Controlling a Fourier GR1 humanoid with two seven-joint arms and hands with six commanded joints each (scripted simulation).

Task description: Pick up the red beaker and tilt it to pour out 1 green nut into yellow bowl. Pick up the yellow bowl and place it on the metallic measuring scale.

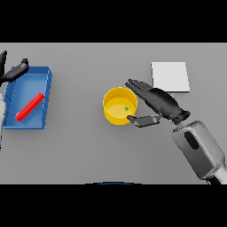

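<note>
Yellow bowl [119, 106] sits upright on the grey tabletop [88, 150], mid-scene; taking it as the reference; one green nut [126, 108] lies inside it, right of the bowl's centre; right hand [157, 104] is just right of the bowl, fingers [137, 86] straight and spread over the bowl's upper right rim, thumb [142, 119] reaching toward its lower right wall; hand is open, not closed round anything, contact with the rim can't be confirmed; white-topped metallic measuring scale [170, 76] lies up and right of the bowl, beyond the right hand, apart from the bowl; red beaker [30, 106] lies on its side, diagonal, in a blue tray [46, 97] well left of the bowl; left hand [15, 70] shows at the tray's far-left corner, fingers straight, holding nothing.
</note>
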